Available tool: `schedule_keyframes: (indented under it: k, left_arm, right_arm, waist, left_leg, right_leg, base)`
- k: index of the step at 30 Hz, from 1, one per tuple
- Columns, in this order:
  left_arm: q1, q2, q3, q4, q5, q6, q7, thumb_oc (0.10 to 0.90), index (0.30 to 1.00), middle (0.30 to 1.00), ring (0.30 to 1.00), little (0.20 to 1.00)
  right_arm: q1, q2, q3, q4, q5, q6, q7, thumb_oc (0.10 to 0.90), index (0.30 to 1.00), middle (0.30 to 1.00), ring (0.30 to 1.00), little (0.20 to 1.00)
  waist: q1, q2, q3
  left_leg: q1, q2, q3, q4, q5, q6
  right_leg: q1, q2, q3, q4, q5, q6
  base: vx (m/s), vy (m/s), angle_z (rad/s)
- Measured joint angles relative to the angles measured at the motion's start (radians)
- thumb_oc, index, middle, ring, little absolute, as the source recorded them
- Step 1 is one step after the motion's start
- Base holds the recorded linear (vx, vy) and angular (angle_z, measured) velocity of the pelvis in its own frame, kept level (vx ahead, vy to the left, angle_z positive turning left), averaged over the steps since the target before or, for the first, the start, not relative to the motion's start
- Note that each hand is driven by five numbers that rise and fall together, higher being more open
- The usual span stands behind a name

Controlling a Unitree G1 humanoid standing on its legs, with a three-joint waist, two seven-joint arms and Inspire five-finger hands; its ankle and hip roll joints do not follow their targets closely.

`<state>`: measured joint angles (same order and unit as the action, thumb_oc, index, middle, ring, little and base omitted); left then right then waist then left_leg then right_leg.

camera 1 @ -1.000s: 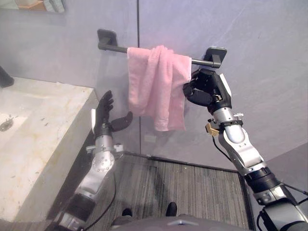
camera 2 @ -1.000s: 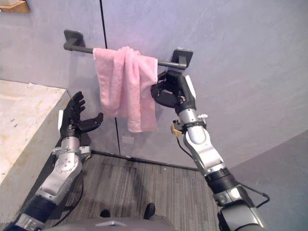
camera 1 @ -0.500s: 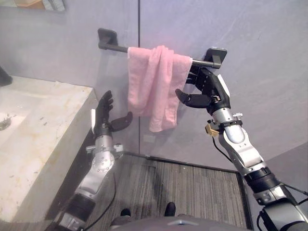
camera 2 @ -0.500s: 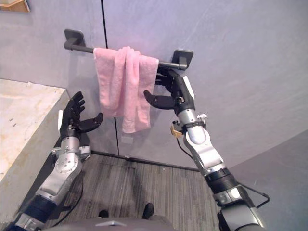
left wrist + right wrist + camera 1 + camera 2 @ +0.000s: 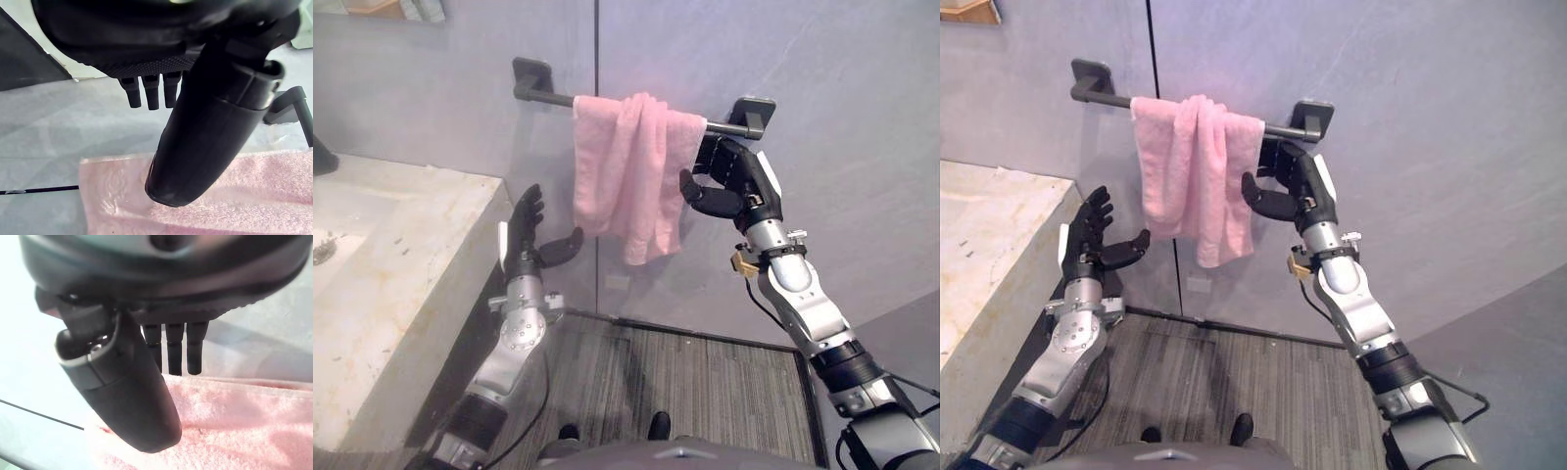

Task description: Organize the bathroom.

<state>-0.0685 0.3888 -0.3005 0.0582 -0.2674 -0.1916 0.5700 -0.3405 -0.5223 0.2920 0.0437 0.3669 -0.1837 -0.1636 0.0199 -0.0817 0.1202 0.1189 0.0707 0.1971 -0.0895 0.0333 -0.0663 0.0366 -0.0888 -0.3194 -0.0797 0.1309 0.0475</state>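
Note:
A pink towel (image 5: pixel 626 176) hangs bunched over a black towel bar (image 5: pixel 543 95) on the grey wall, its folds falling to about mid-wall. My right hand (image 5: pixel 732 181) is at the towel's right edge just under the bar's right bracket (image 5: pixel 752 113). It is open, with the thumb against the towel's edge and the fingers straight; past them the right wrist view has the towel (image 5: pixel 244 416). My left hand (image 5: pixel 521 240) is held open, fingers up, below and left of the towel without touching it. Pink cloth (image 5: pixel 269 186) lies beyond its thumb.
A pale stone counter (image 5: pixel 401 264) with a sink drain (image 5: pixel 321 250) stands at the left, its corner close to my left forearm. A striped grey floor (image 5: pixel 705 377) lies below the wall.
My right hand, shut on the towel's right edge a second ago, opened and is now closing again at that edge. The towel's lower end swung left, then back. My left hand stayed still.

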Motion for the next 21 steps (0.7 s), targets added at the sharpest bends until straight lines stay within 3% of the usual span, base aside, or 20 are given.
schedule_keyframes:
  k: [8, 14, 21]
  left_arm:
    - [-0.026, 0.014, 0.001, 0.000, -0.030, 0.003, -0.065, 0.800, 0.900, 0.900, 0.900, 0.900]
    - [-0.162, 0.023, 0.003, -0.001, -0.058, 0.040, -0.082, 0.800, 0.900, 0.900, 0.900, 0.900]
    - [-0.183, 0.063, 0.024, -0.003, -0.084, 0.064, -0.102, 0.800, 0.900, 0.900, 0.900, 0.900]
  right_arm:
    - [-0.007, 0.025, 0.000, 0.002, 0.002, -0.022, -0.010, 0.400, 0.300, 0.300, 0.300, 0.300]
    - [-0.022, 0.034, 0.005, 0.031, 0.002, -0.029, 0.012, 0.400, 0.300, 0.300, 0.300, 0.300]
    - [-0.028, 0.052, 0.009, 0.033, 0.002, -0.030, 0.033, 0.400, 0.300, 0.300, 0.300, 0.300]
  waist:
    - [-0.024, 0.000, 0.000]
    - [-0.053, 0.007, -0.004]
    - [-0.052, 0.013, -0.006]
  left_leg:
    - [0.011, -0.003, 0.014, 0.002, -0.002, 0.003]
    - [0.016, -0.010, 0.026, 0.002, -0.006, 0.009]
    - [0.026, -0.009, 0.040, 0.001, -0.008, 0.011]
  right_leg:
    - [0.001, -0.001, 0.016, 0.000, 0.002, 0.003]
    - [0.001, -0.002, 0.026, 0.000, 0.006, 0.008]
    - [0.002, -0.001, 0.044, 0.000, 0.006, 0.008]
  base:
    - [0.01, 0.011, -0.05]
    - [0.02, 0.025, -0.05]
    - [0.01, 0.024, -0.07]
